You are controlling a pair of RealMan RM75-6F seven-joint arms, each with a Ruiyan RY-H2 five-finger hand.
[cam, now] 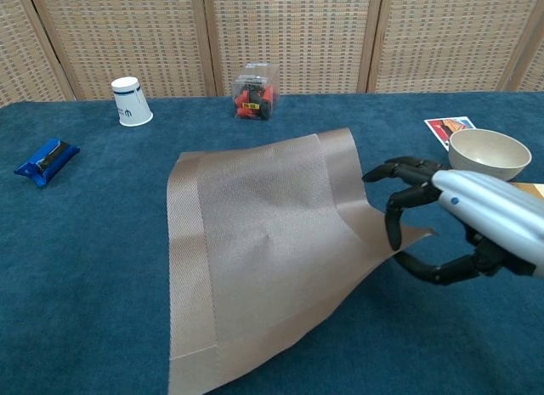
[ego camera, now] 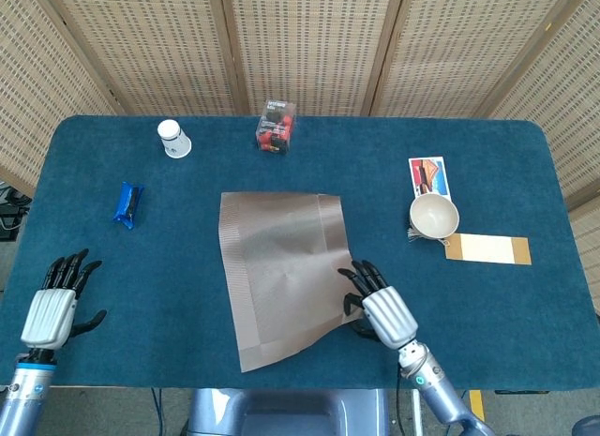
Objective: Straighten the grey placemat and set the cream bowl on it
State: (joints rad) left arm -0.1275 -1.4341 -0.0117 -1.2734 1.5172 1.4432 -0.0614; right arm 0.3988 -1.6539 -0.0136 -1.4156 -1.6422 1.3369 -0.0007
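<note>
The grey placemat [ego camera: 283, 272] lies skewed at frame centre, its long axis tilted toward lower right. Its lower-right corner is pinched by the right hand [ego camera: 380, 309]. The cream bowl [ego camera: 434, 215] sits up and right of that hand, well apart, off the mat. The left hand [ego camera: 56, 300], lower left, is spread and empty, much farther away.

No text, label or number is legible on anything here.
</note>
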